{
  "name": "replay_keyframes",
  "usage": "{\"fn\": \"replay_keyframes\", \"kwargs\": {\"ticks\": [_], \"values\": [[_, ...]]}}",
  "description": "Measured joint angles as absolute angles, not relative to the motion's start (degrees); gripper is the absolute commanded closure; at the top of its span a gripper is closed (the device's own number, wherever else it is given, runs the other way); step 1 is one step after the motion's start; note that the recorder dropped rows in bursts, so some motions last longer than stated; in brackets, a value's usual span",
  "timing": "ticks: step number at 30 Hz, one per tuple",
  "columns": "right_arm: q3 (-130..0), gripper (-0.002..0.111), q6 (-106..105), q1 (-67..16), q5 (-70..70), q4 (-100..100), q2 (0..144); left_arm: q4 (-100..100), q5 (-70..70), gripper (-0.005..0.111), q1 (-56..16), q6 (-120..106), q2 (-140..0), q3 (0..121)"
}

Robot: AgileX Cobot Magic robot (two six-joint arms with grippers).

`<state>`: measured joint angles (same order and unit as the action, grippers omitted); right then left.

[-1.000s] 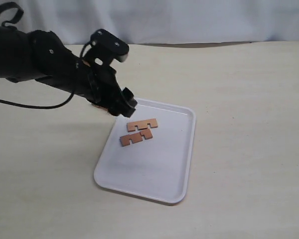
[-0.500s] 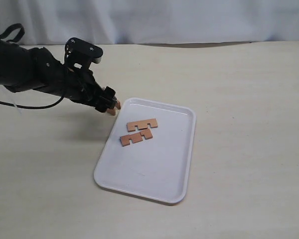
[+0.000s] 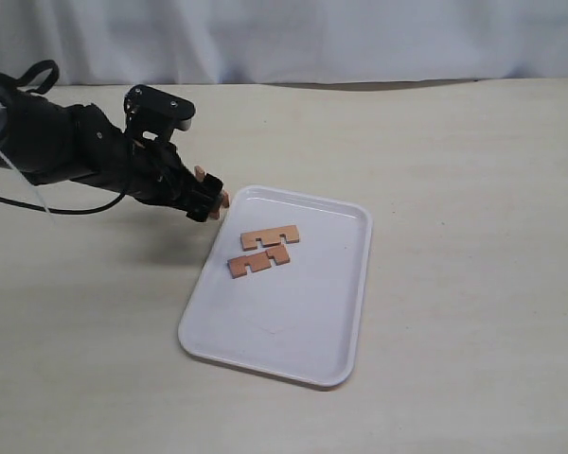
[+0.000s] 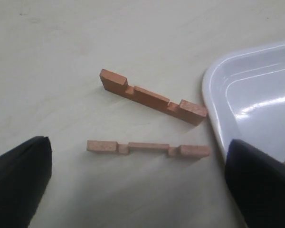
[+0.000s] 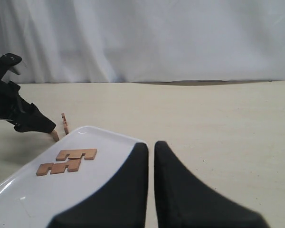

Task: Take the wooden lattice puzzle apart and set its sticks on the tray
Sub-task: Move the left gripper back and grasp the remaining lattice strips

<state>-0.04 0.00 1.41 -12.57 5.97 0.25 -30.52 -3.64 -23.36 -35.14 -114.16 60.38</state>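
Left end effector (image 3: 210, 201) lower, seemingly empty

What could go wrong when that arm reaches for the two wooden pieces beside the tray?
One loose stick and its neighbour lie close together on the table, so the open left gripper could grab both or knock one away. Both end right by the tray rim, which a finger might bump.

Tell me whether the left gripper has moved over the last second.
Yes. The left gripper has pulled back leftward, from over the far left corner of the tray to just outside its rim.
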Motion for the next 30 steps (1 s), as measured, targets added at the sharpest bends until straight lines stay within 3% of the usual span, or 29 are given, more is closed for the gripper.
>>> {"fn": "replay_keyframes", "kwargs": {"ticks": [30], "values": [[0.0,0.104,0.0,1.4,-12.6,6.0,0.2,-30.4,1.2,0.015,-26.0,-34.8,-116.7,60.4]]}}
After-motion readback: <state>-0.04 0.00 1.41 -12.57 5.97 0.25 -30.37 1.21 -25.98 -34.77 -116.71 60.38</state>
